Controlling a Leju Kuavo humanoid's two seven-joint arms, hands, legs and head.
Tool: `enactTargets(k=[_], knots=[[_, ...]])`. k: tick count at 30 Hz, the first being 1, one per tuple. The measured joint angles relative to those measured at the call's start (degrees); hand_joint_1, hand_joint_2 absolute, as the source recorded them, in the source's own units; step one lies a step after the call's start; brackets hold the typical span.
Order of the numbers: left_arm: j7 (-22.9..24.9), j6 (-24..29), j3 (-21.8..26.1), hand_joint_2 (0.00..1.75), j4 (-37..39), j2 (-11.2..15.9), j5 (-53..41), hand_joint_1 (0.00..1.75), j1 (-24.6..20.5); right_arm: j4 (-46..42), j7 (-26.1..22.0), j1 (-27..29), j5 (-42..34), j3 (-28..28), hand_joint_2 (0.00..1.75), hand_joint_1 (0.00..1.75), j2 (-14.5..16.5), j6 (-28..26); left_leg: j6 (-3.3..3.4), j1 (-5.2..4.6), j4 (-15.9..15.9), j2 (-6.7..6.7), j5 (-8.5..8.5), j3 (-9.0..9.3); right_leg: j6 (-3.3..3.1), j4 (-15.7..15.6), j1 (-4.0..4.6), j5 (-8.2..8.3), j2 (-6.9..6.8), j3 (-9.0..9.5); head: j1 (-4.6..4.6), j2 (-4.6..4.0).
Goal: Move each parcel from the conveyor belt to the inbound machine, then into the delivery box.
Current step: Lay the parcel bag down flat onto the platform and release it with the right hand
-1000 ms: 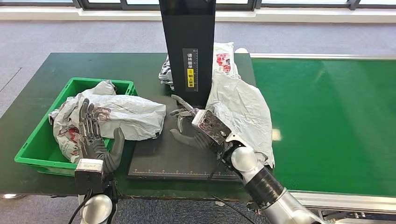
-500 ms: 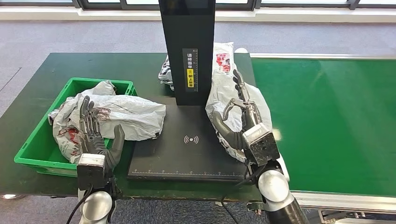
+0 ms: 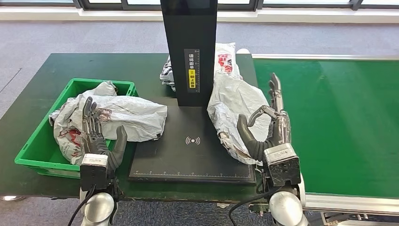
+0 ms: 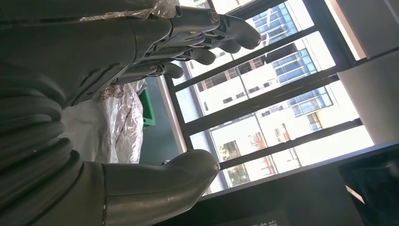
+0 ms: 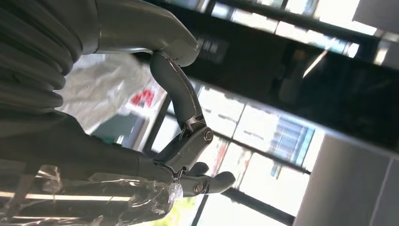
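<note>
A white-and-yellow label with a ruler scale and Chinese characters, too small to be read, is seen on the black post (image 3: 188, 47) of the inbound machine (image 3: 193, 157); a white wireless symbol is printed on its flat black plate. Red print, not legible, is seen on the grey parcels.

The right hand (image 3: 268, 127) is held upright at the belt's (image 3: 339, 122) near edge, fingers apart and nothing held, its thumb just beside a crumpled parcel (image 3: 235, 108) that lies half on the plate and half on the belt edge beside the post. Whether it is touched cannot be told. The left hand (image 3: 96, 134) is raised upright before the green box (image 3: 40, 146), fingers straight and apart, empty. Two parcels (image 3: 117, 115) are lying in the box, one spilling over its rim toward the plate. Another parcel (image 3: 167, 73) is seen behind the post.
</note>
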Motion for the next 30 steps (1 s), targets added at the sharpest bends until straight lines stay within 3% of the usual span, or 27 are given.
enactTargets(k=[4, 7, 11, 19, 30], knots=[[1.2, -0.7, 0.0, 1.75, 0.1, -0.2, -0.5, 0.0, -0.2, -0.6, 8.7, 2.2, 13.2, -3.9, 1.75, 0.0, 1.6, -8.3, 0.01, -0.01, 0.0, -0.03, -0.01, 0.0, 0.01, 0.0, 0.0, -0.01, -0.02, 0.01, 0.0, -0.01], [2.3, -0.9, 0.0, 1.75, 0.4, -0.3, -0.7, 0.0, -1.1, 0.7, 13.8, 3.6, 17.9, -8.0, 1.75, 0.0, 2.0, -8.6, 0.05, -0.03, 0.0, -0.02, -0.04, -0.02, 0.03, 0.0, 0.0, -0.02, -0.03, 0.01, 0.0, 0.0], [3.2, -1.0, 0.0, 1.75, 1.0, -0.3, -0.4, 0.0, -2.4, 7.3, 17.1, 4.0, 19.8, -11.9, 0.0, 0.0, 2.0, -6.8, 0.08, -0.04, 0.0, -0.01, -0.06, -0.03, 0.04, 0.0, -0.01, -0.02, -0.03, 0.02, 0.0, 0.0], [3.5, -0.8, -0.5, 1.75, 2.4, -0.3, -0.3, 0.0, -3.1, 23.7, 18.4, -1.0, 21.9, -14.3, 0.0, 0.0, 1.6, -5.3, 0.06, -0.04, 0.0, 0.02, -0.01, -0.01, 0.03, 0.0, -0.03, 0.0, 0.0, 0.03, 0.0, -0.01], [2.8, 0.8, -0.7, 1.75, 3.6, -0.2, -0.3, 0.0, -2.9, 44.3, 14.8, -12.3, 19.8, -14.3, 0.0, 0.0, 0.1, -6.3, 0.06, -0.05, 0.0, -0.01, -0.01, -0.04, 0.04, 0.0, -0.04, 0.0, -0.01, 0.03, 0.0, 0.0]])
